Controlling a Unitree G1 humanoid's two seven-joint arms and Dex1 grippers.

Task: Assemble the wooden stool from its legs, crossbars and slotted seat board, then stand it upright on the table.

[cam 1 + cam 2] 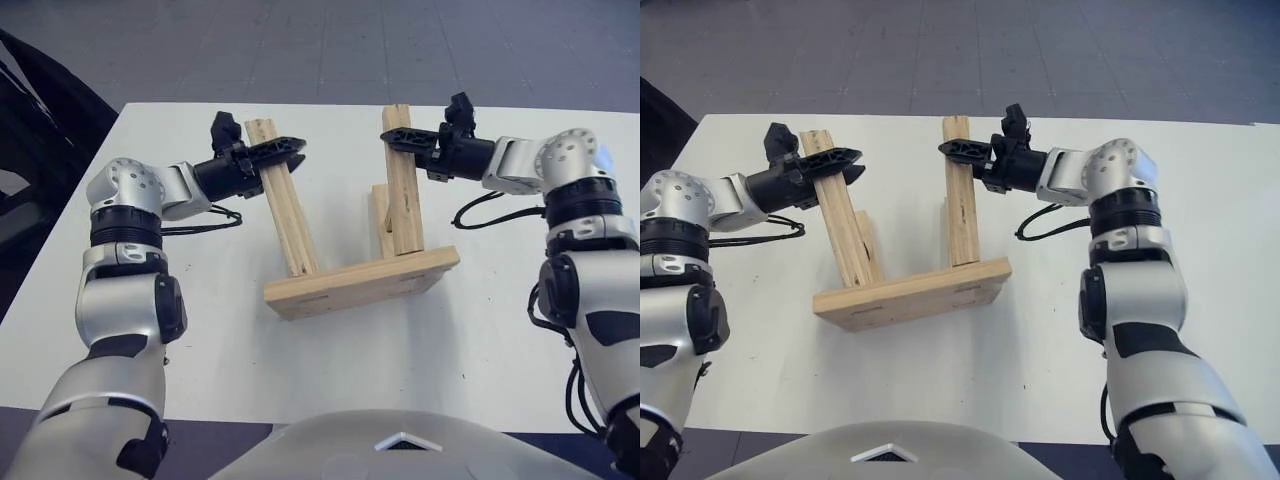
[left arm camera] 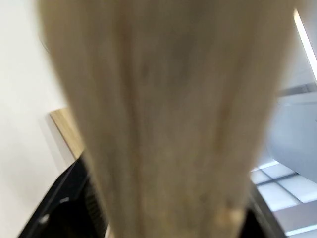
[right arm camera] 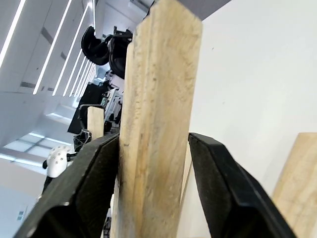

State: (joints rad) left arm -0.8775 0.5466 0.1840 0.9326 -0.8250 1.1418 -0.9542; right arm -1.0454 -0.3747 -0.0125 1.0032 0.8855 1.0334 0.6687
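The slotted seat board is turned on edge over the white table with two long wooden legs pointing from it toward the table's far edge. My left gripper is shut on the left leg near its far end; that leg shows very close in the left wrist view. My right gripper is shut on the right leg near its far end, black fingers pressing both sides of the leg. A shorter wooden piece stands beside the right leg, and another stands behind the left leg.
The table's far edge runs just behind the leg ends, with grey floor beyond. Bare tabletop lies in front of the seat board and to both sides. A dark object sits off the table's left corner.
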